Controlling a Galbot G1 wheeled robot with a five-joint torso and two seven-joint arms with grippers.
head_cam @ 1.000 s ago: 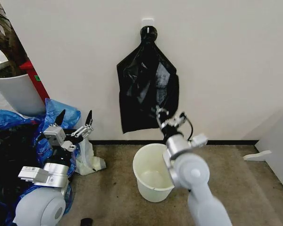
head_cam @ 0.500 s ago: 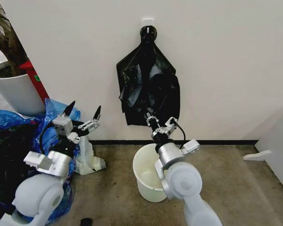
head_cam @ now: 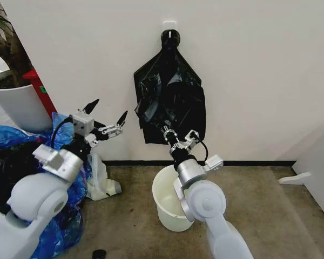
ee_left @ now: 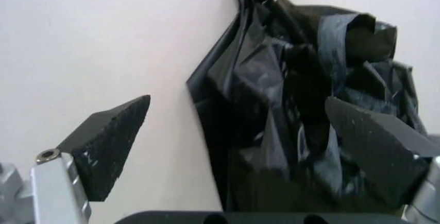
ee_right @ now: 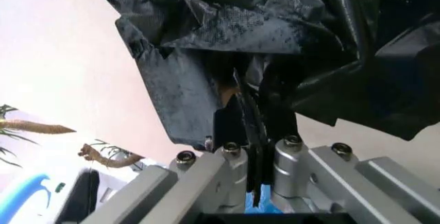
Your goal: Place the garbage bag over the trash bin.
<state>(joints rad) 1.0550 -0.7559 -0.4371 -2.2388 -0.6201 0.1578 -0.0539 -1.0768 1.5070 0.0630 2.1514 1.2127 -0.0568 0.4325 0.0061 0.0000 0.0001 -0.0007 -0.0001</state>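
Observation:
The garbage bag (head_cam: 170, 97) is glossy black plastic and hangs flat against the wall from a hook, above the trash bin (head_cam: 164, 208), a cream-white bucket on the floor. My right gripper (head_cam: 178, 137) reaches up over the bin to the bag's lower edge. In the right wrist view its fingers (ee_right: 237, 131) press together with the bag's film (ee_right: 275, 28) pinched between them. My left gripper (head_cam: 109, 109) is open in the air just left of the bag, its tips pointing at it. In the left wrist view the bag (ee_left: 289, 80) hangs between and beyond the spread fingertips (ee_left: 110, 141).
The wall hook (head_cam: 169, 25) holds the bag's knot. A large white plant pot (head_cam: 16, 105) stands at the far left, with blue plastic bags (head_cam: 70, 129) and a white bag (head_cam: 100, 183) piled beside it. A white panel (head_cam: 318, 162) stands on the right.
My left gripper rose and swung right toward the bag's left edge. My right gripper moved left and up to the bag's lower edge, which has bunched and shifted.

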